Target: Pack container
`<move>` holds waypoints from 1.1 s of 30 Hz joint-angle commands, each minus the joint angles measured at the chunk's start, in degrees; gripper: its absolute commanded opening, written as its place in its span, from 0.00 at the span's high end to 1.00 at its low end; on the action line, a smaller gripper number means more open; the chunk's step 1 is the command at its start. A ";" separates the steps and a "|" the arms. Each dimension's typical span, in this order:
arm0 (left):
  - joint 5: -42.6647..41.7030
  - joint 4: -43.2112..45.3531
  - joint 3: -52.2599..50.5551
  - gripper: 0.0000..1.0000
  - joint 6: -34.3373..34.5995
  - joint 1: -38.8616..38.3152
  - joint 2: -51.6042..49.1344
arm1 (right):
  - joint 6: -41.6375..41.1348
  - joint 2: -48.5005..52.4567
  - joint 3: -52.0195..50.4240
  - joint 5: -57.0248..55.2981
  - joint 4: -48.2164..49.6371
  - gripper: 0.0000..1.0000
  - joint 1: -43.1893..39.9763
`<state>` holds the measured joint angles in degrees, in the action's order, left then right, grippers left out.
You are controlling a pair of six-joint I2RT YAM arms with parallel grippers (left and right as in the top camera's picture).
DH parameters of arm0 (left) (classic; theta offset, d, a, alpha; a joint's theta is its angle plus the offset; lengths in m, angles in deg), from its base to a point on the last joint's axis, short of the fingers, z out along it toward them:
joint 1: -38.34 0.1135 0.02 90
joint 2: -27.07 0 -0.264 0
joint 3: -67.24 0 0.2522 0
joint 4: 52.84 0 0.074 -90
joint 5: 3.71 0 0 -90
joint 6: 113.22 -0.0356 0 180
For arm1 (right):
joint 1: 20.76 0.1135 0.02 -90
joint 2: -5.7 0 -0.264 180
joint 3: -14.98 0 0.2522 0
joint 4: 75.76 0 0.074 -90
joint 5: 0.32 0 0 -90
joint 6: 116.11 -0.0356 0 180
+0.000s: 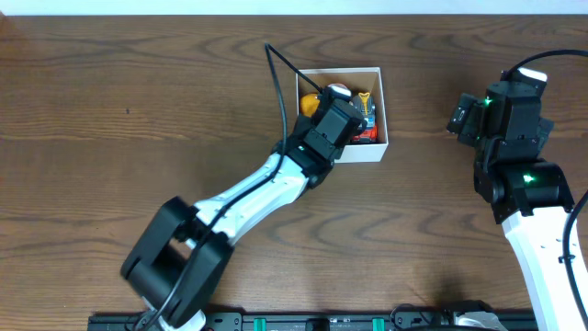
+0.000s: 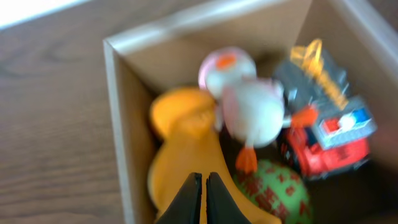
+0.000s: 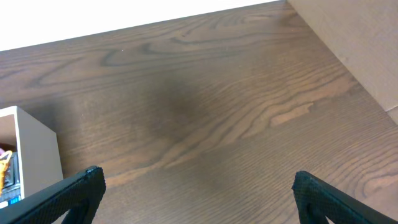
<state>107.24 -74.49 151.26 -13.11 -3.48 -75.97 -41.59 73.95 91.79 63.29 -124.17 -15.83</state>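
The container (image 1: 383, 108) is a small square white-walled cardboard box with a brown inside, at the table's middle back. It holds an orange toy (image 2: 180, 134), a white duck toy (image 2: 252, 112), a red and blue toy truck (image 2: 326, 130) and a green ball with red marks (image 2: 273, 190). My left gripper (image 2: 204, 183) is shut and empty, just above the orange toy inside the box's left part; its wrist covers much of the box in the overhead view (image 1: 333, 124). My right gripper (image 3: 196, 180) is open and empty above bare table, right of the box (image 3: 37, 149).
The wooden table (image 1: 138, 110) stretches around the box. My right arm (image 1: 514, 138) stands at the right side, apart from the box. A black rail (image 1: 322, 322) runs along the front edge.
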 commanded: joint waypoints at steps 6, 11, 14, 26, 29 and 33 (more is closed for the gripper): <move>0.81 -0.59 1.01 0.73 0.09 9.35 11.17 | -0.55 0.00 0.26 -0.13 0.11 0.01 -0.37; 0.81 -1.92 1.01 0.02 0.07 17.64 12.46 | -0.55 0.00 0.26 -0.13 0.11 0.01 -0.37; 0.79 -1.90 1.01 0.02 0.09 20.90 12.46 | -0.55 0.00 0.26 -0.13 0.11 0.01 -0.37; 0.79 -2.32 1.01 0.02 0.09 23.71 12.46 | -0.55 0.00 0.26 -0.13 0.11 0.01 -0.37; 0.79 -2.32 1.01 0.02 0.09 23.69 12.46 | -0.55 0.00 0.26 -0.13 0.11 0.01 -0.37; 0.79 -2.32 1.01 0.02 0.09 23.69 12.46 | -0.55 0.00 0.26 -0.13 0.11 0.01 -0.37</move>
<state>107.48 -76.69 151.47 -12.71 20.08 -63.80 -41.59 73.95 91.79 63.31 -124.17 -15.83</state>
